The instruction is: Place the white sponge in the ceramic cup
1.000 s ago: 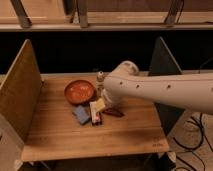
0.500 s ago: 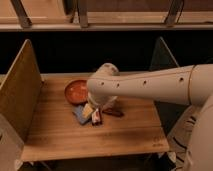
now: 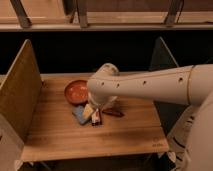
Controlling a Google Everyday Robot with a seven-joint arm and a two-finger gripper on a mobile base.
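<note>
Arm: we see a thick white arm that enters from the right and crosses above the middle of the surface; its rounded wrist end sits just right of the bowl.
Surface: a pale wooden top with lengthwise boards that carries all the small things in its middle part.
Left panel: an upright wooden board along the left edge of the surface.
Right panel: a darker upright board at the far right edge, partly behind the arm.
Red bowl: wide, red-orange, upright, far left of the cluster; its right rim is next to the wrist.
End effector: it hangs under the wrist, pointing down over the cluster and mostly covered by the arm; its jaws stand wide, and we see nothing held in them.
White sponge: a flat, pale blue-grey pad lying on the surface, just nearer than the bowl and left of the end effector.
Yellowish piece: it is above the sponge's right edge; we cannot tell what it is.
Packet: narrow, white, red and black, just right of the sponge.
Dark red thing: small, flat, right of the packet.
Ceramic cup: we cannot pick it out; the arm covers the far middle.
</note>
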